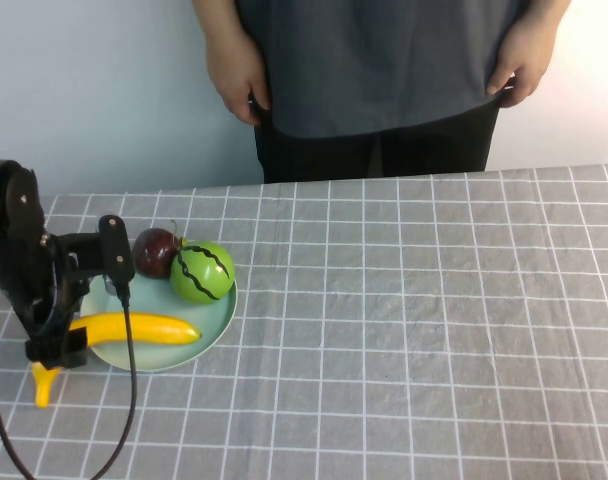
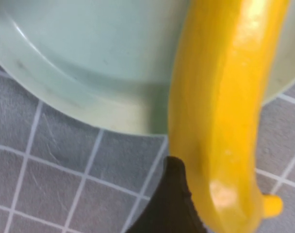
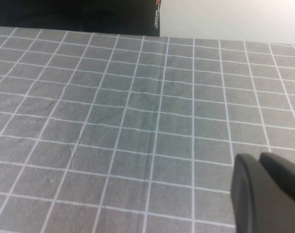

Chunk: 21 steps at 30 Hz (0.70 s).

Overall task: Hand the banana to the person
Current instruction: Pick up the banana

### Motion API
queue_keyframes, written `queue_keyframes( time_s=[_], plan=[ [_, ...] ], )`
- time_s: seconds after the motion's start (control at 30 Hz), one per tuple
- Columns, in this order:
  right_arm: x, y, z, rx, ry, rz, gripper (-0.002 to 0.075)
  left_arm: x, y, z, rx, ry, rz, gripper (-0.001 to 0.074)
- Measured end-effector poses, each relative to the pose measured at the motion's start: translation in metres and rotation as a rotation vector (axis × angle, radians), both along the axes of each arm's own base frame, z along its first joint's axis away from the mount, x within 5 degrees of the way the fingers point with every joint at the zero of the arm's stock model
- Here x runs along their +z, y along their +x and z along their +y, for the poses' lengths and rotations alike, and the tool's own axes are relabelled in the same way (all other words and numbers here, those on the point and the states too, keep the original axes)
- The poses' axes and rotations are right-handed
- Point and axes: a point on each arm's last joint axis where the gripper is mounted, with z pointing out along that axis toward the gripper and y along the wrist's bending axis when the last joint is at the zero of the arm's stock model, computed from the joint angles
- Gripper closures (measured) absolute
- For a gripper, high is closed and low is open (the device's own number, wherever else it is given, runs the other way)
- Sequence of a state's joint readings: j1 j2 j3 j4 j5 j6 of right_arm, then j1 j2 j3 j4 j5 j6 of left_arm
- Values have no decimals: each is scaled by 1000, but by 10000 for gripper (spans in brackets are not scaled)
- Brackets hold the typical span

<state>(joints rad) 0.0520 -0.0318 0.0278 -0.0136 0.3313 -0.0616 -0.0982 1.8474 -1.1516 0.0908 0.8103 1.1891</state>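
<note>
The yellow banana [image 1: 134, 328] lies across the front of a pale green plate [image 1: 209, 325], its stem end [image 1: 44, 385] hanging off onto the cloth. My left gripper [image 1: 58, 345] is down over the banana's stem end. In the left wrist view the banana [image 2: 225, 111] fills the space by one black finger [image 2: 172, 206], which presses its side; the other finger is hidden. The person [image 1: 374, 70] stands behind the table's far edge, hands [image 1: 234, 75] hanging at the sides. My right gripper [image 3: 259, 162] is out of the high view, shut and empty above bare cloth.
A round green striped fruit [image 1: 202, 271] and a dark red fruit [image 1: 156, 252] sit on the back of the plate. The grey checked cloth [image 1: 414, 320] covers the table. The left arm's cable [image 1: 132, 390] hangs down in front.
</note>
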Motion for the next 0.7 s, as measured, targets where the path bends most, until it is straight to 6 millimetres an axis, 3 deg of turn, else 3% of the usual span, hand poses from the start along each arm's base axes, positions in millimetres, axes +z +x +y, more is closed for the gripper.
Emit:
queue_keyframes(
  time_s=[0.33, 0.7],
  plan=[
    [0, 0, 0, 0, 0, 0, 732, -18, 11, -1, -17, 0, -37, 204],
    [0, 0, 0, 0, 0, 0, 732, -26, 18, -1, -44, 12, -86, 276]
  ],
)
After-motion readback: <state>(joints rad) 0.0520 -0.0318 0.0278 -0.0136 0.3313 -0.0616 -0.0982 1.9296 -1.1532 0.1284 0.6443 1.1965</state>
